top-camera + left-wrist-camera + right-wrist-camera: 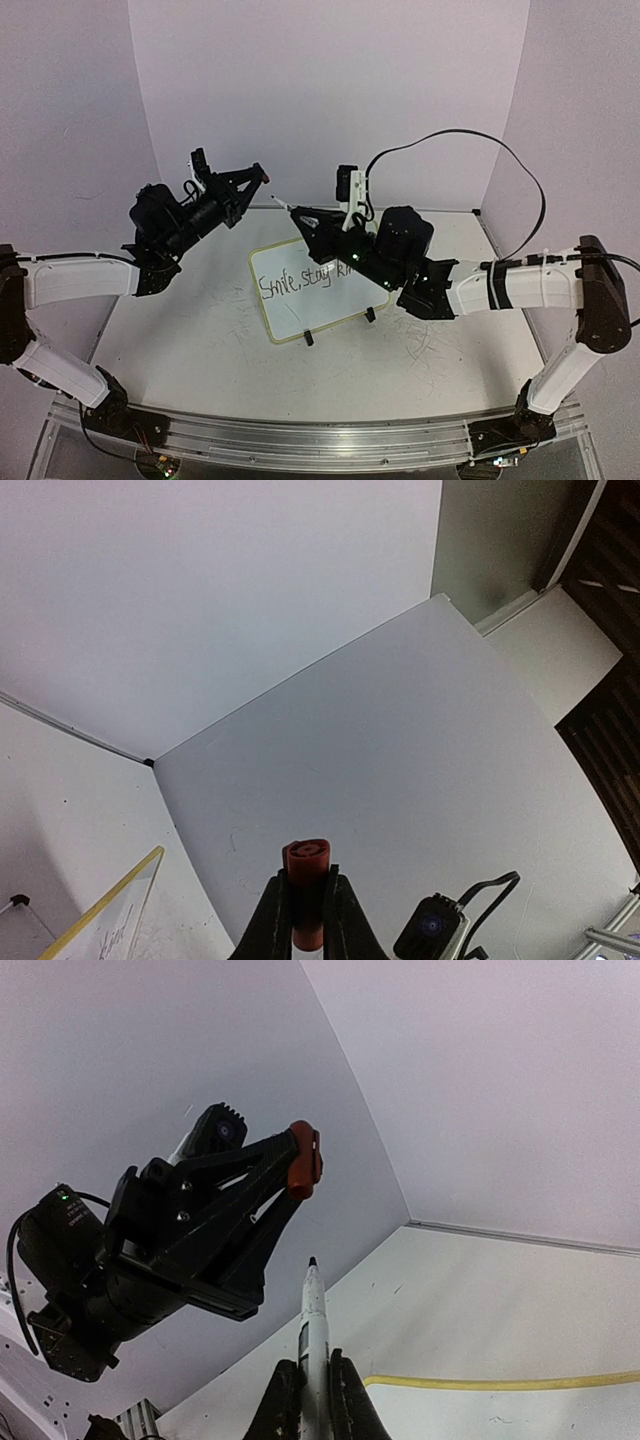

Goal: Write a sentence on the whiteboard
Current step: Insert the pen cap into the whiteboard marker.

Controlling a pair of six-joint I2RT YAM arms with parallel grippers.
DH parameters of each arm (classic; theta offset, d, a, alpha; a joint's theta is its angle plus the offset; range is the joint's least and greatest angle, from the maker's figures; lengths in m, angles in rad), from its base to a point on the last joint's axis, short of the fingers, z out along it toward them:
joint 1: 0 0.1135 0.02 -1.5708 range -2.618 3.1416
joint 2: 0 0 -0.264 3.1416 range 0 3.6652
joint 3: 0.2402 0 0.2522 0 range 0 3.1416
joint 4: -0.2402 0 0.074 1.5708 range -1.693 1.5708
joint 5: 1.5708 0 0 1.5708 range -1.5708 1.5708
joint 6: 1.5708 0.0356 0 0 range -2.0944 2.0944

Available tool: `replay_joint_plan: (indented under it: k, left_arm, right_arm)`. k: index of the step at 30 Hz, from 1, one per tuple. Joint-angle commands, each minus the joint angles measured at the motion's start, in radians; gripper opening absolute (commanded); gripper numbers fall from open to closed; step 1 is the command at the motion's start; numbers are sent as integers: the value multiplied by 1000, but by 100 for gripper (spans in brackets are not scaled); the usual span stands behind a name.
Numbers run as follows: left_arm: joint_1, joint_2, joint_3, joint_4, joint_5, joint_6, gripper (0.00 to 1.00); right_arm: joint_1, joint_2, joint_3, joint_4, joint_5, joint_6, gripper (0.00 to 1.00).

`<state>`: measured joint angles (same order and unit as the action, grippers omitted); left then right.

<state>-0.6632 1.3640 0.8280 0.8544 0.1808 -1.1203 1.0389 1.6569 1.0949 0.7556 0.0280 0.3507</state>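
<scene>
Reading "Smile, stay k…" before the arm [500, 285] hides it, the sentence [292, 284] looks written on the whiteboard [300, 315] just below the right gripper [313, 1385], which clamps a marker [313, 1310] clear of the whiteboard. Beyond its tip, the left gripper [305, 905] pinches the red cap [306, 865]; recapping likely remains.
</scene>
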Motion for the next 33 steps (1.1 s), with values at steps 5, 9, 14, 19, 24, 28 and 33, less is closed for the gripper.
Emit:
replay_joint_plan:
  k: [5, 9, 14, 19, 24, 28, 33]
  left_arm:
    - [-11, 35, 28, 74, 18, -25, 0]
    - [-11, 46, 41, 75, 25, -27, 0]
    - [-15, 54, 45, 79, 27, -35, 0]
    - [-17, 49, 51, 81, 23, -31, 0]
    - [-16, 53, 62, 85, 30, -40, 0]
    - [-17, 50, 64, 88, 32, -41, 0]
    - [-18, 56, 64, 92, 38, -48, 0]
  right_arm:
    - [1, 5, 70, 62, 54, -34, 0]
    - [2, 12, 76, 60, 56, -39, 0]
    - [2, 13, 80, 58, 62, -40, 0]
    - [1, 9, 62, 54, 71, -25, 0]
    - [1, 25, 77, 31, 80, -25, 0]
    - [3, 34, 83, 29, 81, -23, 0]
    - [1, 43, 91, 30, 84, -22, 0]
